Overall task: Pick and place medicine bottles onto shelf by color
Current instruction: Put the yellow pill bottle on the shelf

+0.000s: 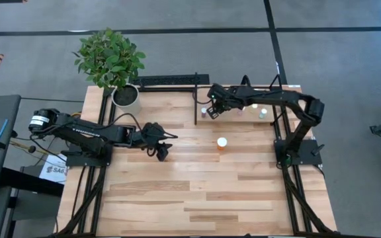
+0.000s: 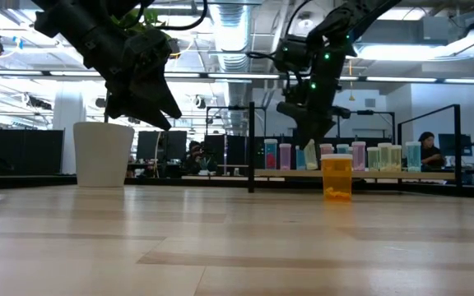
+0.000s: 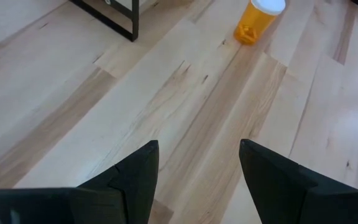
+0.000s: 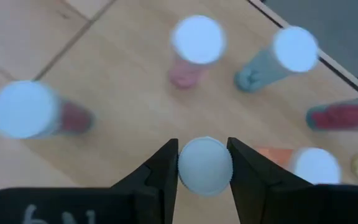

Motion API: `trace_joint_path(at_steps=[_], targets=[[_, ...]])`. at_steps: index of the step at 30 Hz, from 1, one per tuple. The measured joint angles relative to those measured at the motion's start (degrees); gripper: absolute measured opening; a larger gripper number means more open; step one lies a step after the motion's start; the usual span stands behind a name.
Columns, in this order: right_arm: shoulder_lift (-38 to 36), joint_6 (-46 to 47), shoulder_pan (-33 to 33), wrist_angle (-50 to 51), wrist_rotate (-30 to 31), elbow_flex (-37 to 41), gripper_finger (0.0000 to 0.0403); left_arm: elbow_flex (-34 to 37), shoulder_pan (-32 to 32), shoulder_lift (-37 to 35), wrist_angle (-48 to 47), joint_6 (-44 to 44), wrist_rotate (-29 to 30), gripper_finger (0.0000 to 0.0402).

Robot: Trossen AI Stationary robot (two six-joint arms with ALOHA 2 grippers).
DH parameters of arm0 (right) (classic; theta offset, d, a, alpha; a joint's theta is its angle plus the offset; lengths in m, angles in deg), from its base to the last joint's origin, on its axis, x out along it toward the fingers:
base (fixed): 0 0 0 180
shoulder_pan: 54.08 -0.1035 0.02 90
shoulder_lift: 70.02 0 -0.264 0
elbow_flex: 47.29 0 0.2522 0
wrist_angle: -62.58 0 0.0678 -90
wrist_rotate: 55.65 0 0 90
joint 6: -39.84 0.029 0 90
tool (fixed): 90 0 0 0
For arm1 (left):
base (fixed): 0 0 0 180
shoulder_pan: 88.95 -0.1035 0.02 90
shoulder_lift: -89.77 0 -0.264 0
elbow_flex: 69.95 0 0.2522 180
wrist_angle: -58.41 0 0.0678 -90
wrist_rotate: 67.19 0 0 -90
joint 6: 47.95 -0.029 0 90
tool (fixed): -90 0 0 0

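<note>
A white-capped bottle (image 4: 205,165) is pinched between the right gripper's (image 1: 211,109) fingers (image 4: 160,171) over the shelf (image 1: 280,89) at upper right of the high view, among other capped bottles. An orange bottle (image 1: 221,143) containing small orange pieces is seen mid-table. The left gripper's (image 1: 163,151) fingers are spread, empty, at centre left.

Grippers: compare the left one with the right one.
The left gripper hangs open and empty over bare table; the right gripper is shut on a bottle's white cap. The left is above the table's middle, the right above the shelf. Both have dark fingers.
</note>
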Motion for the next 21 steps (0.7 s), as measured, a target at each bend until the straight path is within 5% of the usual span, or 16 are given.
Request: trace_joint_path(at_steps=[21], targets=[[0.24,1.45,4.43,-5.47,0.04,0.0,0.0134,0.0,-0.36,0.02,0.0,-0.07,1.45,0.021]])
